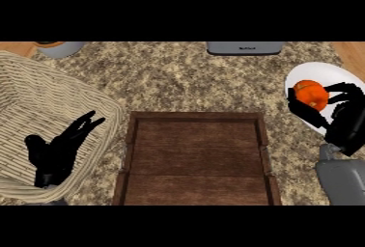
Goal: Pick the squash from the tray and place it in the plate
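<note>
Head view shows the orange squash (311, 93) over the white plate (321, 72) at the right side of the counter, with the right hand (335, 108) curled around it: black fingers (345, 88) wrap it from the right and the thumb (298, 107) comes round below and to the left. Whether the squash touches the plate or is held just above it cannot be told from here. The plate lies on the speckled counter (185, 82) near its right edge, partly covered by the hand. The right forearm (343, 178) rises from the lower right corner, grey below the black wrist. To the left of the plate, well apart from it, sits the brown wooden tray (196, 159) in the middle of the counter, its raised rim framing bare planks. Further left, a large woven wicker basket (50, 111) fills the left edge of the view. The left hand (57, 152) shows inside the basket, fingers straight and spread, pointing up and to the right, holding nothing. At the far edge of the counter, 2 grey things stand: a boxy appliance (245, 48) near the middle and a round pot (60, 48) at the upper left, both cut off by the view.
</note>
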`<control>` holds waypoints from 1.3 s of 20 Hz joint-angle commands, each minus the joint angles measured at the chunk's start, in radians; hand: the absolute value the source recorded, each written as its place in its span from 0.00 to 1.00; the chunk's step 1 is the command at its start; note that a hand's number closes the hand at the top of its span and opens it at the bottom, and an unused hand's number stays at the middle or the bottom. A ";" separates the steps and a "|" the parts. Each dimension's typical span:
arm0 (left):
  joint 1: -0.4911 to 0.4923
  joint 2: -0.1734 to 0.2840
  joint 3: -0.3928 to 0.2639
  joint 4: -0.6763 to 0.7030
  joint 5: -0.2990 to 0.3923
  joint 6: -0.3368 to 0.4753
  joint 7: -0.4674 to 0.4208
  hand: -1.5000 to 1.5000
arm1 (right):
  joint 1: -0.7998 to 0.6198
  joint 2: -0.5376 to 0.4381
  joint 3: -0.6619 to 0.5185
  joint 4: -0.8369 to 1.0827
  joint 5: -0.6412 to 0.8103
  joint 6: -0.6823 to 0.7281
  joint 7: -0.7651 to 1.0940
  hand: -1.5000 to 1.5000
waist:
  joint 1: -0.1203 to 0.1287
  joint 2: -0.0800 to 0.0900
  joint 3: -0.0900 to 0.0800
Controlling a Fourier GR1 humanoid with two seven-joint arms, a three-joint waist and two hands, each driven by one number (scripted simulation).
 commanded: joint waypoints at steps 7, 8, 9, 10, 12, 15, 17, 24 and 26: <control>0.015 -0.066 -0.055 0.089 0.060 -0.071 0.003 0.50 | -0.127 -0.163 -0.195 0.315 -0.306 0.012 -0.309 1.00 | 0.021 0.024 -0.017; -0.005 -0.101 -0.076 0.100 0.039 -0.035 0.016 0.50 | -0.140 -0.167 -0.201 0.345 -0.327 0.033 -0.330 1.00 | 0.015 0.024 -0.018; 0.031 -0.087 -0.092 0.075 0.037 -0.064 0.026 0.50 | -0.164 -0.177 -0.212 0.376 -0.334 0.038 -0.355 1.00 | 0.026 0.022 -0.018; 0.000 -0.082 -0.077 0.092 0.031 -0.051 0.018 0.50 | -0.161 -0.189 -0.234 0.406 -0.374 0.055 -0.406 1.00 | 0.018 0.024 -0.017; -0.005 -0.093 -0.083 0.078 0.024 -0.038 0.034 0.50 | -0.163 -0.224 -0.260 0.514 -0.396 0.156 -0.323 1.00 | 0.021 0.029 -0.018; -0.018 -0.104 -0.105 0.057 0.022 -0.047 0.053 0.50 | -0.189 -0.282 -0.216 0.652 -0.341 0.264 -0.304 0.00 | 0.042 0.037 -0.019; 0.002 -0.096 -0.104 0.047 0.024 -0.059 0.044 0.50 | -0.213 -0.282 -0.235 0.710 -0.397 0.336 -0.377 0.00 | 0.047 0.032 -0.016; -0.021 -0.077 -0.071 0.084 0.040 -0.067 0.044 0.50 | -0.273 -0.250 -0.333 0.813 -0.526 0.412 -0.666 0.00 | 0.036 0.035 -0.013; -0.028 -0.095 -0.087 0.066 0.028 -0.047 0.050 0.50 | -0.326 -0.244 -0.378 0.824 -0.573 0.419 -0.716 0.00 | 0.039 0.033 -0.013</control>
